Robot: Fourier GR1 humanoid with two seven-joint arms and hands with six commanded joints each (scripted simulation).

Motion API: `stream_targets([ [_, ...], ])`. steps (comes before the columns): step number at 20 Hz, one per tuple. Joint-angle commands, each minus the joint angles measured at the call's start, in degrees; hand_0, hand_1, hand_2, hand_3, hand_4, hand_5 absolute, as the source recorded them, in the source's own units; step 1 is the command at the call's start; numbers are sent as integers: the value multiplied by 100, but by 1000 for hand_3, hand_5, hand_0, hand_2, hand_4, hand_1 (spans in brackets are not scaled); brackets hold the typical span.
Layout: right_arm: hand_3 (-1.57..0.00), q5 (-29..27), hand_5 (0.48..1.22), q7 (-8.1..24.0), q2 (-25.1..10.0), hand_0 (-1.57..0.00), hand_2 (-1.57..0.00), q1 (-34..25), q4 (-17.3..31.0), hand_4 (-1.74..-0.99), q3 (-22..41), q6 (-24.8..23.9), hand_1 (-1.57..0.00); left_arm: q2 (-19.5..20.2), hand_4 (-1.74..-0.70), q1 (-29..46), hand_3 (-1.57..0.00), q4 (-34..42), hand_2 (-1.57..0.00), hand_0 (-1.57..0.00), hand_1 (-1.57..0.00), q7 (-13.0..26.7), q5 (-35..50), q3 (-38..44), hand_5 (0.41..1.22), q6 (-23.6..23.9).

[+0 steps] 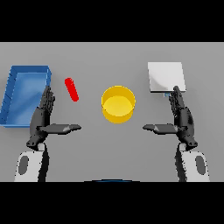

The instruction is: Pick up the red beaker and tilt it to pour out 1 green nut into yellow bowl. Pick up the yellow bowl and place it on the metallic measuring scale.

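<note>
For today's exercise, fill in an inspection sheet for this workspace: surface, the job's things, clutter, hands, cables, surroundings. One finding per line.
Surface: grey table, flat and plain.
Job's things: red beaker lies tilted on the table, ahead of the left hand; yellow bowl stands in the middle, no nut seen inside; scale, a pale square plate, sits at far right.
Clutter: blue tray at far left, nothing seen in it.
Hands: left hand open beside the tray, holding nothing; right hand open just in front of the scale, holding nothing.
Cables: nothing seen.
Surroundings: nothing seen beyond the table.
</note>
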State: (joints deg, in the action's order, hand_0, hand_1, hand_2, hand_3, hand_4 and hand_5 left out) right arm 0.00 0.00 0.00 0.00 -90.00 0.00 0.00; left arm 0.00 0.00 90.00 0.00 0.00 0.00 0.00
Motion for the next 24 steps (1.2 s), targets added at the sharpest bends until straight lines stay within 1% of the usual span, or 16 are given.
stream_targets([
  [1, 1, 1, 572, 4, 6, 1, 1, -6, 3, -1177, 3, -10, 1, 6, -1202, -1, 1, 0, 1, 1, 1, 2, 7, 6, 677, 3],
  [6, 1, 64, 572, 61, 66, 1, 1, -85, 42, -1177, 48, -67, 1, 61, -1202, -66, 1, -14, 1, 1, 1, 51, 90, 78, 677, -27],
  [7, 1, 521, 572, -121, -144, 1, 1, 38, -73, -1177, 233, -141, 1, 236, -1202, 86, 1, 219, 1, 1, 1, -67, -124, -84, 677, -106],
  [8, 1, 762, 573, -196, -295, 1, 1, 94, -182, -1178, 332, -152, 1, 293, -1203, 206, 1, 369, 1, 1, 1, -98, -262, -219, 677, -151],
  [10, 1, 956, 579, -194, -363, 1, 1, 146, -315, -1190, 446, -172, 1, 354, -1201, 373, 1, 535, 1, 1, 1, -80, -407, -372, 674, -212],
  [11, 1, 1010, 582, -179, -375, 1, 1, 181, -330, -1193, 492, -155, 1, 381, -1200, 340, 1, 605, 1, 1, 1, 47, -411, -377, 672, -209],
  [13, 1, 1022, 584, -170, -399, 1, 1, 169, -390, -1196, 500, -149, 1, 431, -1191, 388, 1, 640, 1, 1, 1, 114, -441, -393, 663, -233],
  [15, 1, 771, 590, -155, -432, 1, 1, 235, -488, -1225, 426, 6, 1, 444, -1179, 416, 1, 711, 1, 1, 1, 164, -504, -455, 657, -235],
  [16, 1, 700, 597, -213, -394, 1, 1, 256, -447, -1244, 426, 52, 1, 447, -1173, 389, 1, 722, 1, 1, 1, 225, -521, -448, 653, -207],
  [18, 1, 692, 611, -276, -372, 1, 1, 279, -468, -1272, 461, 87, 1, 405, -1178, 316, 1, 579, 1, 1, 1, 303, -554, -468, 655, -201],
  [19, 1, 662, 618, -352, -453, 1, 1, 275, -452, -1284, 420, 146, 1, 377, -1183, 270, 1, 502, 1, 1, 1, 335, -557, -473, 658, -200],
  [20, 1, 626, 621, -347, -450, 1, 1, 215, -409, -1291, 400, 162, 1, 328, -1189, 174, 1, 356, 1, 1, 1, 324, -571, -461, 658, -172],
  [21, 1, 647, 624, -450, -458, 1, 1, 290, -485, -1292, 455, 207, 1, 334, -1193, 30, 1, 159, 1, 1, 1, 283, -632, -418, 658, -120],
  [22, 1, 628, 623, -377, -486, 1, 1, 227, -438, -1291, 419, 216, 1, 321, -1197, -91, 1, -6, 1, 1, 1, 224, -688, -399, 659, -75],
  [23, 1, 608, 623, -380, -466, 1, 1, 268, -494, -1294, 431, 220, 1, 321, -1202, -242, 1, -215, 1, 1, 1, 210, -695, -348, 661, -59],
  [24, 1, 619, 623, -368, -460, 1, 1, 221, -411, -1295, 414, 208, 1, 346, -1211, -445, 1, -459, 1, 1, 1, 213, -687, -263, 664, -45],
])
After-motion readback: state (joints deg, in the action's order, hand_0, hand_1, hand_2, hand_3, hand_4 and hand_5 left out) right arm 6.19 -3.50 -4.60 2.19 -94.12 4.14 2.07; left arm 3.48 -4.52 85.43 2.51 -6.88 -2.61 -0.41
